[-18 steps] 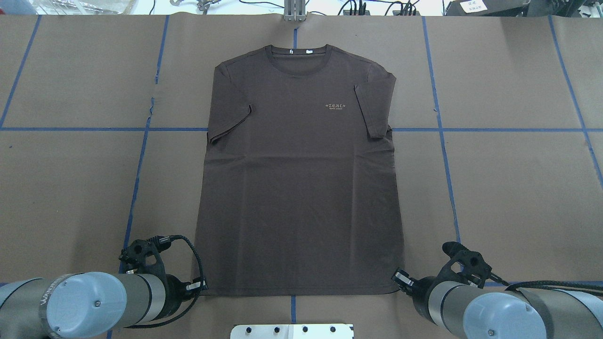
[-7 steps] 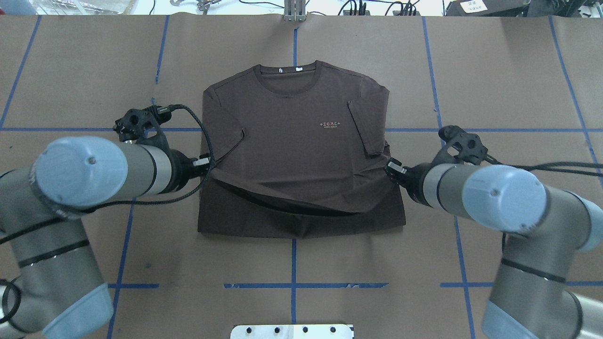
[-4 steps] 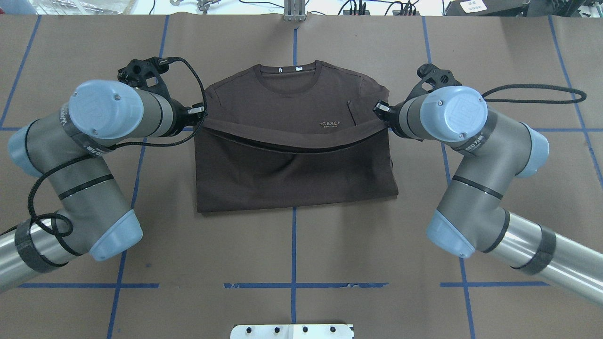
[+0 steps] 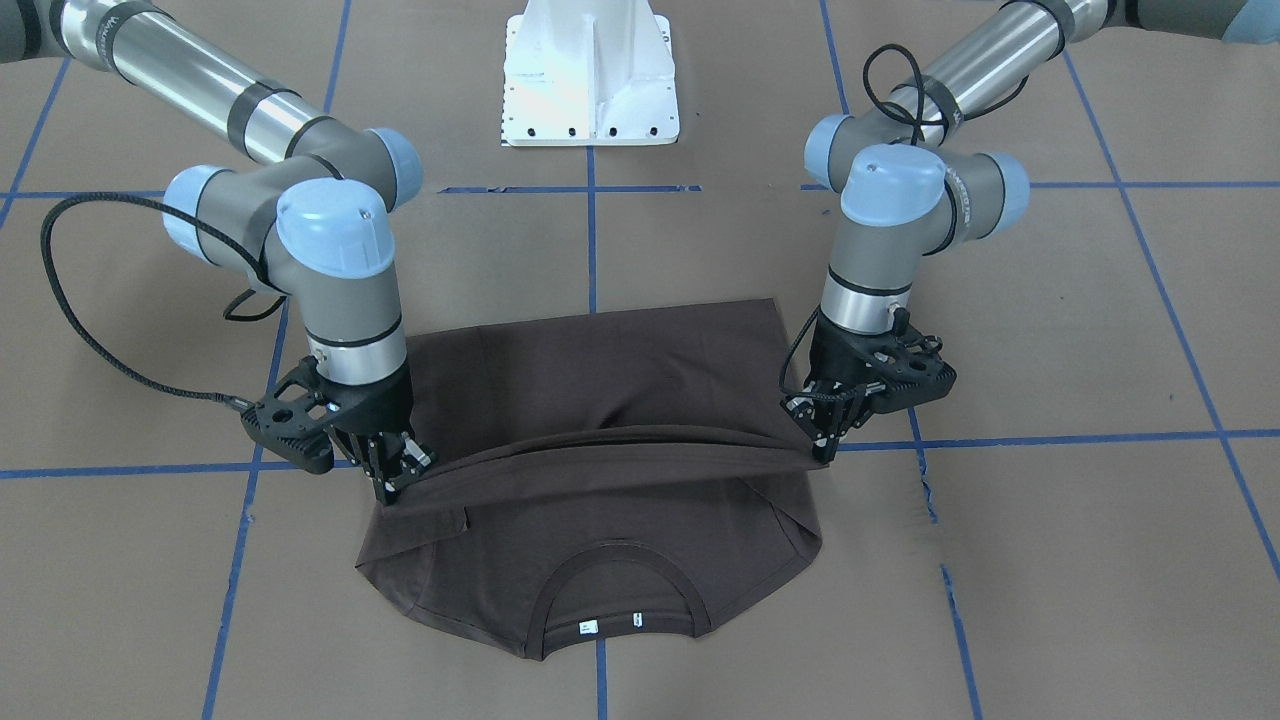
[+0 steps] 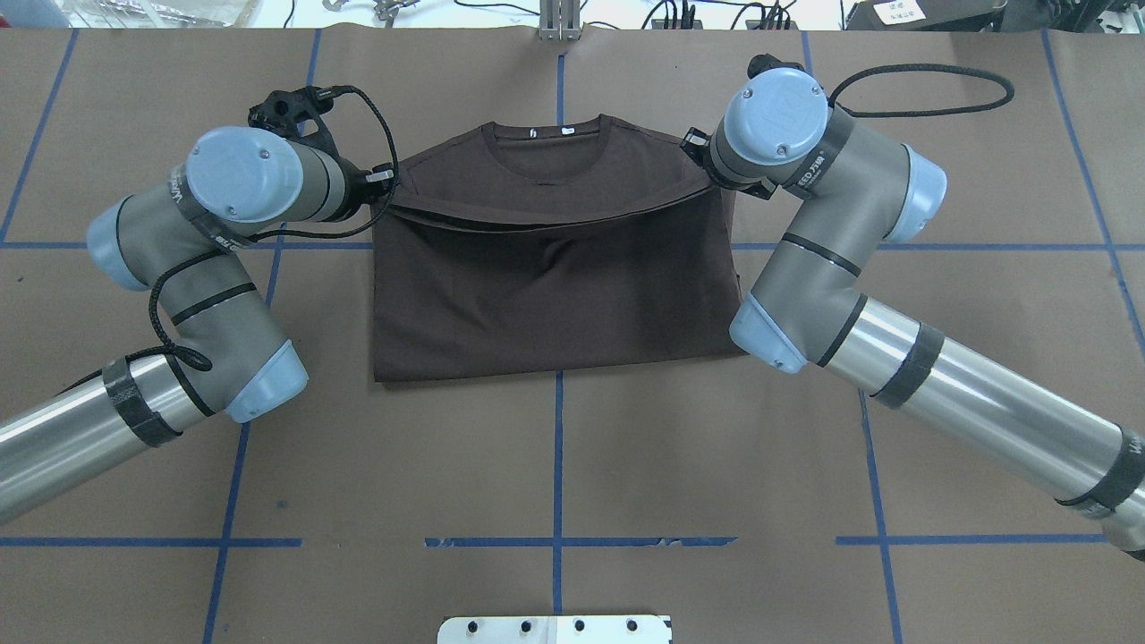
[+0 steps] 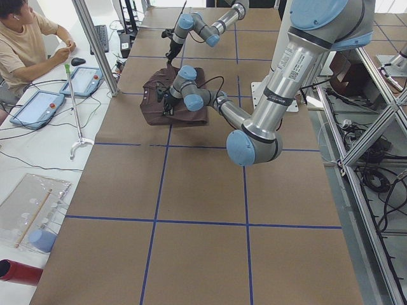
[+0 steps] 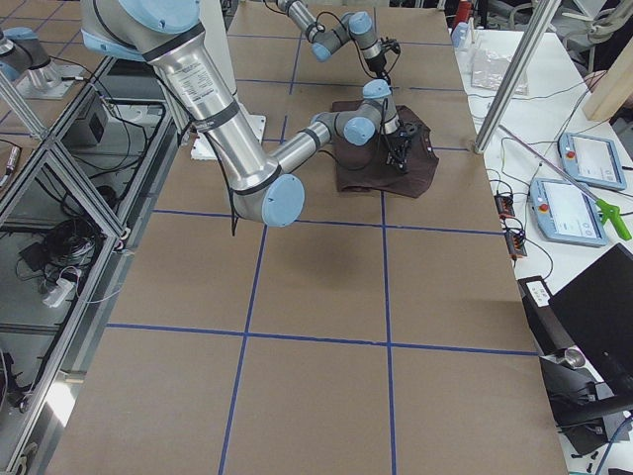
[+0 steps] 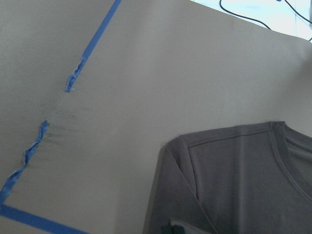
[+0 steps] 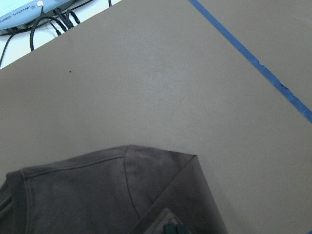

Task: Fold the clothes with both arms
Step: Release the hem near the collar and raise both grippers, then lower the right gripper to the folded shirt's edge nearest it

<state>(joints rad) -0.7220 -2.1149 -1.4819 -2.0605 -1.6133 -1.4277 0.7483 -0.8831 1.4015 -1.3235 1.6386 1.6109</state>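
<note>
The dark brown T-shirt [image 5: 555,295] lies on the table, folded, with its lower half doubled over toward the ribbed collar [image 5: 546,143]. My left gripper [image 5: 392,183] is shut on the hem's left corner, my right gripper [image 5: 707,174] on its right corner. The hem hangs taut between them just short of the collar. The chest logo is covered. In the front view the left gripper [image 4: 822,452] and right gripper [image 4: 392,488] hold the hem above the shirt [image 4: 600,370]. The wrist views show the shirt's shoulders [image 8: 243,180] [image 9: 97,195].
The table is covered in brown paper with a grid of blue tape [image 5: 556,465]. The white pedestal base [image 4: 590,75] stands at the near edge. An operator [image 6: 25,44] sits beyond the far edge with tablets [image 6: 38,108] and a metal post [image 6: 95,44].
Both grippers have carried the hem farther from the robot, from mid-chest up near the collar. The fold now covers the chest logo and part of the sleeves.
</note>
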